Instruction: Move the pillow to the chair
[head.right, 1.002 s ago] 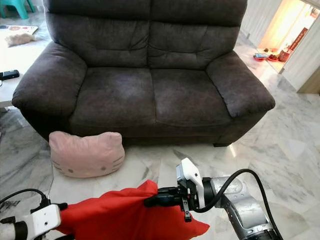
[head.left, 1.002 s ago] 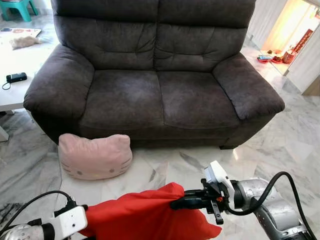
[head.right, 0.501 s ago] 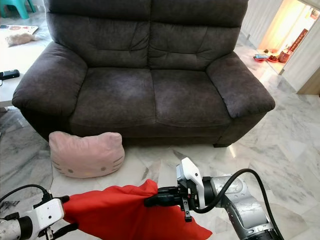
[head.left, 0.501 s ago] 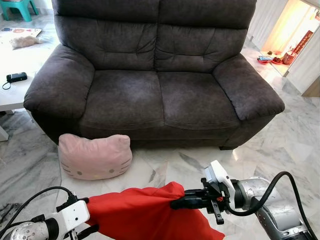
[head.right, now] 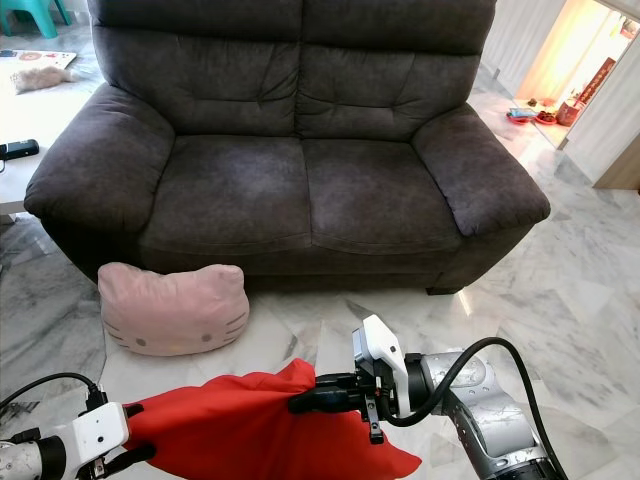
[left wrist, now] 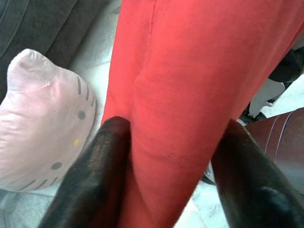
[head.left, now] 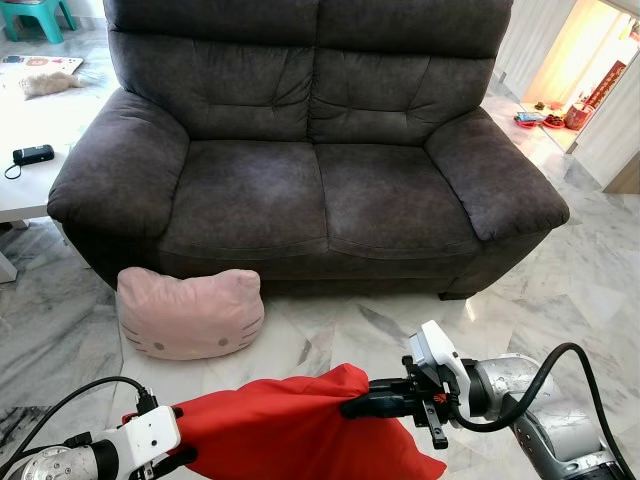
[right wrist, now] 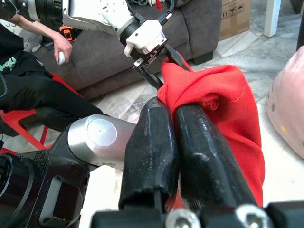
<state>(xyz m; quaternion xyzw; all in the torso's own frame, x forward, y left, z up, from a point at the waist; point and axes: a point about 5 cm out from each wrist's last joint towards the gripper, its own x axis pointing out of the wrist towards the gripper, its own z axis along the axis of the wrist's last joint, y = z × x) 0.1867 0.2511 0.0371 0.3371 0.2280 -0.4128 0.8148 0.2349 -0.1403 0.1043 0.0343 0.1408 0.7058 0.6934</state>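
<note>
A red pillow [head.left: 290,430] hangs low in front of me, held only at its right end. My right gripper [head.left: 352,408] is shut on its right corner, and the wrist view shows its fingers [right wrist: 199,142] pinching a fold of red cloth. My left gripper [head.left: 178,445] is open around the pillow's left end, with one black finger [left wrist: 102,161] on each side of the fabric. The dark grey two-seat sofa [head.left: 310,190] stands straight ahead, its seats bare. A pink cat-face pillow [head.left: 190,312] lies on the floor against the sofa's front left.
A white low table [head.left: 30,120] with a black device [head.left: 33,154] stands on the left. A marble floor [head.left: 560,290] surrounds the sofa. Behind me, in the right wrist view, a person [right wrist: 28,71] sits by another sofa and a cardboard box [right wrist: 237,19].
My left gripper has shifted slightly right and down, and the pillow's left side hangs flatter. The right gripper has stayed put.
</note>
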